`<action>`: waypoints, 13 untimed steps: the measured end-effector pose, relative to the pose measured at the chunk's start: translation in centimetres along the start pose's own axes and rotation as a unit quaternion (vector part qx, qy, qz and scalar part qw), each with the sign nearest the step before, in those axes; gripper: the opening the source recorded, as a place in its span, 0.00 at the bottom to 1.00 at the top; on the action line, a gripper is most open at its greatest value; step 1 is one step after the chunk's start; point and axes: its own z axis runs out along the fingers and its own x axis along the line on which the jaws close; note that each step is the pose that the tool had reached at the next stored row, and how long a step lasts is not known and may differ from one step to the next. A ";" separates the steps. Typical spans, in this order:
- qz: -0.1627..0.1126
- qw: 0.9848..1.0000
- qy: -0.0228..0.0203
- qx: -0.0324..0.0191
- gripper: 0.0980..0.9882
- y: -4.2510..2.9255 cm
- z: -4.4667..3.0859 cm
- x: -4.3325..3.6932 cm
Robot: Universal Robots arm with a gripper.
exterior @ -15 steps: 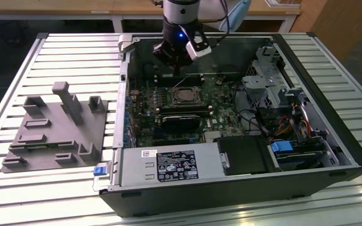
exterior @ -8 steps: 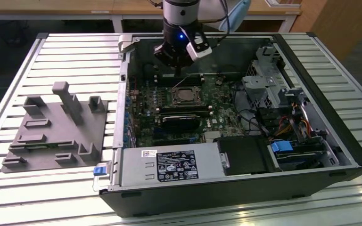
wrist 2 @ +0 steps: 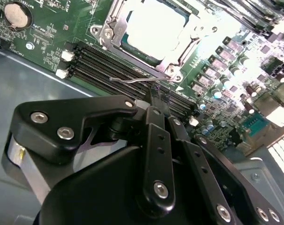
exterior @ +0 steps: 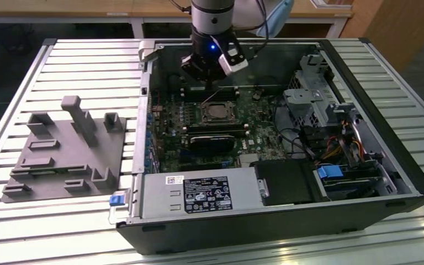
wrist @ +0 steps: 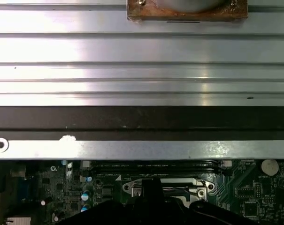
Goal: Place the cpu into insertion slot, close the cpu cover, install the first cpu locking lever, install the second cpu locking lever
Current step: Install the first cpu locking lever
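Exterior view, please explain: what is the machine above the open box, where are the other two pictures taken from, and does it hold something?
It is a grey robot arm whose black hand reaches into an open black computer case lying on a slatted metal table. A grey fixture block lies on the exterior view's left. Both wrist views come from cameras riding on the arm. In the second wrist view, the small silvery square cpu lies on the green motherboard, with the thin silver frame cover closed over its edges. The hand's tip is at a thin wire lever; whether it grips anything I cannot tell.
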 end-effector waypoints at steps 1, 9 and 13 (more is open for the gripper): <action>-0.001 1.000 0.000 0.000 0.01 -0.01 0.08 0.00; -0.006 1.000 -0.002 0.000 0.01 0.14 0.55 -0.47; -0.008 1.000 -0.002 0.000 0.01 0.22 0.76 -0.71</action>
